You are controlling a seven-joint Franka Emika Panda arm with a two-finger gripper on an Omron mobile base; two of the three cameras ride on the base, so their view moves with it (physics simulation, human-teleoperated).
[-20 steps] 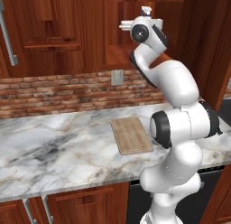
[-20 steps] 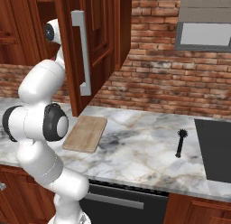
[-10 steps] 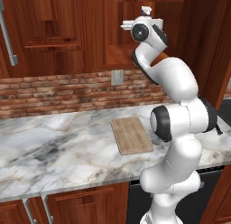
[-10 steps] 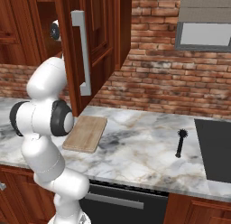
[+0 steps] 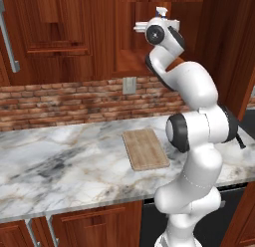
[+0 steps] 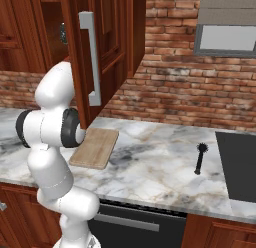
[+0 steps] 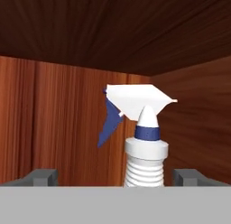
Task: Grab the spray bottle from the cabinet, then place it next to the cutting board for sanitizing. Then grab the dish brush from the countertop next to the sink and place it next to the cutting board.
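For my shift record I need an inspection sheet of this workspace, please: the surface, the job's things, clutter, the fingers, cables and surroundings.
Surface: marble countertop, veined, dry-looking.
Job's things: spray bottle upright inside the cabinet, nozzle head and ribbed neck facing the hand camera. Cutting board flat on the countertop, near the arm. Dish brush lying on the countertop, next to a dark panel on its right, apart from the board.
Clutter: nothing seen.
Fingers: gripper open, one finger on each side of the bottle's neck, not closed on it.
Cables: nothing seen.
Surroundings: brick wall with an outlet plate; open cabinet door with a metal handle; grey hood.
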